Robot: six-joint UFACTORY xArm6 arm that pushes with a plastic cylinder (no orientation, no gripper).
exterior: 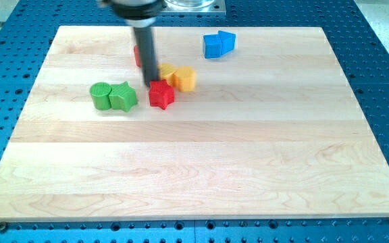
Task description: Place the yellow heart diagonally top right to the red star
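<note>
Green blocks sit furthest to the view's left, a green cylinder (100,95) touching a green star (123,96). My tip (150,85) comes next (a bare rod holding nothing), down just at the top-left edge of the red star (161,94). A red block (137,55) hides behind my rod. The yellow heart (184,78) lies diagonally up-right of that star, beside another yellow block (165,70). Blue blocks (218,44) stand well apart on the wooden board (194,169)

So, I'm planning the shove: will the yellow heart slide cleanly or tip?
The small yellow heart-shaped block looks squat and flat-bottomed, so it probably slides rather than tips. Its lobed sides may make it rotate. My tip sits left of it, beside the red star-shaped block, which looks close enough to get nudged.
</note>
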